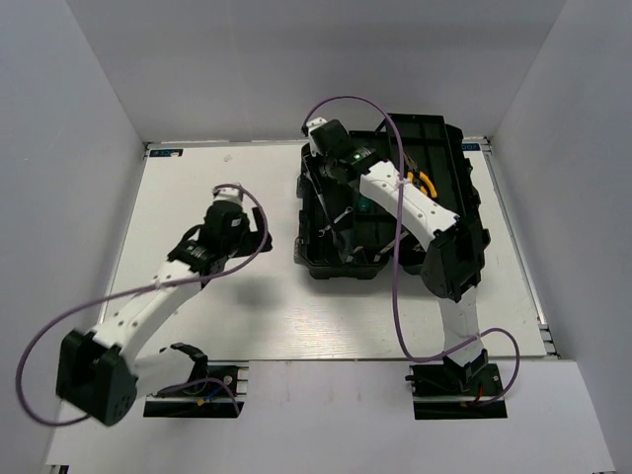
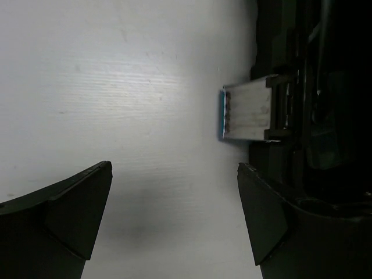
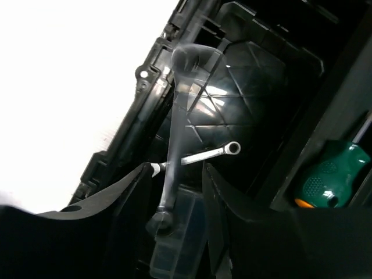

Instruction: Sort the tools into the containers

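Note:
The black toolbox point(image 1: 464, 212) stands open at the back right of the table. My right gripper point(image 1: 322, 170) hangs over its left compartment. In the right wrist view its jaws point(image 3: 174, 170) stand open, and a long silver wrench point(image 3: 177, 116), blurred, runs lengthwise between the fingers without being gripped. A short silver wrench point(image 3: 212, 153) lies on the compartment floor beyond it. A green-handled screwdriver point(image 3: 328, 179) lies in the neighbouring compartment. Yellow plier handles point(image 1: 425, 184) show inside the box. My left gripper point(image 1: 235, 209) is open and empty point(image 2: 174, 192) above the bare white table, just left of the toolbox.
The toolbox's left wall point(image 2: 279, 70) with a metal latch point(image 2: 249, 114) is close to my left gripper's right finger. A clear plastic organiser pocket point(image 3: 177, 238) sits under my right gripper. White walls enclose the table on three sides.

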Robot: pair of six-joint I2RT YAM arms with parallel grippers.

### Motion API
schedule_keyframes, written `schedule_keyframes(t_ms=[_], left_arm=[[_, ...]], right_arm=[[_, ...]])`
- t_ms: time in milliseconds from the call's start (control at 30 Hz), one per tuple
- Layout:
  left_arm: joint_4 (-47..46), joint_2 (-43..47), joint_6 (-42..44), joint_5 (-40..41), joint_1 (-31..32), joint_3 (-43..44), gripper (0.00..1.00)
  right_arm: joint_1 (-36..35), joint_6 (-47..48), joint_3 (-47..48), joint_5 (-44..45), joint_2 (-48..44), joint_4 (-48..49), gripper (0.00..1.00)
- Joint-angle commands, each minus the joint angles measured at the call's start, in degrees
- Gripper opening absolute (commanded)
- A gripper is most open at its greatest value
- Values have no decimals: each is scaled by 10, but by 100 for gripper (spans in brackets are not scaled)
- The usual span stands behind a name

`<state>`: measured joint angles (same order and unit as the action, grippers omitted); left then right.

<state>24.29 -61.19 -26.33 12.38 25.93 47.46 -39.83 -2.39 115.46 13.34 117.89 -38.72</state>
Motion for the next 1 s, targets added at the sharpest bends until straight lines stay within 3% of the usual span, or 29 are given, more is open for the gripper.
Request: schedule_keyframes(t_ms=[0,167,200,267,300,400,500,667,800,833,967], left_arm=[[-52,-59,-29,-102,2,14,99],[-121,-111,-29,-154,2,14,99],[-140,-111,-29,-159,2,14,99],[-157,-126,-22,-181,2,20,99],[-166,-126,-21,-188,2,20,99],[-198,-147,-16,-213,2,32,99],[-209,-180,-11,-235,2,48,99],[-219,-234,1,-248,7,84,99],[-219,-269,14,-253,7,109,99],[-219,-275,14,-253,7,109,99],[-213,-306,25,-253,7,137,99]], right_arm=[[12,-3,5,-35,-31,20,47],[22,-2,2,-58,-63,14,49],[25,-2,3,-58,-67,12,45],[32,4,13,-49,-87,9,37],[34,8,16,-43,-101,10,24],[55,40,24,35,-136,29,0],[97,76,12,117,-168,48,0],[249,58,-4,90,-197,-2,0],[350,46,-49,19,-217,-33,28],[384,46,-57,6,-220,-36,40],[470,54,-100,-80,-224,-50,57]])
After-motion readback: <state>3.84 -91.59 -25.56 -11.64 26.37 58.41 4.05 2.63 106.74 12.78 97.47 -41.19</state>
